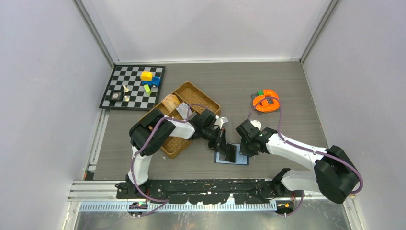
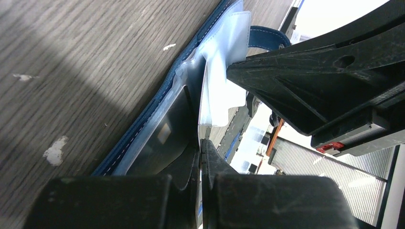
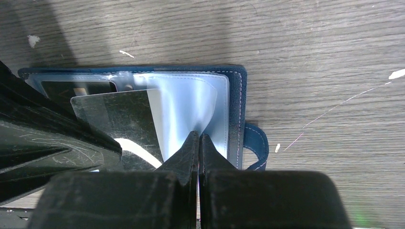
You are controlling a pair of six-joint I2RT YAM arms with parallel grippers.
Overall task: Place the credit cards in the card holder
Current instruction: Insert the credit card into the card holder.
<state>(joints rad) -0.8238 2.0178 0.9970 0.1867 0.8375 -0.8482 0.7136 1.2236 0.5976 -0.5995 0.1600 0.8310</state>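
Observation:
The navy card holder (image 1: 241, 161) lies open on the table between both arms, its snap tab (image 3: 255, 145) at the right edge and clear sleeves fanned up. My left gripper (image 2: 200, 143) is shut on a shiny dark credit card (image 3: 114, 117), held on edge over the left half of the holder (image 2: 143, 125). My right gripper (image 3: 198, 137) is shut on a clear plastic sleeve (image 3: 186, 102) and lifts it. Another dark card (image 3: 79, 88) sits inside a sleeve at the left. In the top view the left gripper (image 1: 224, 143) and the right gripper (image 1: 243, 147) almost meet.
A woven brown divided tray (image 1: 191, 117) lies just left of the left gripper, under the left arm. A chessboard (image 1: 131, 88) with small toys is at the far left. An orange object (image 1: 266, 102) sits at the far right. Walls close in three sides.

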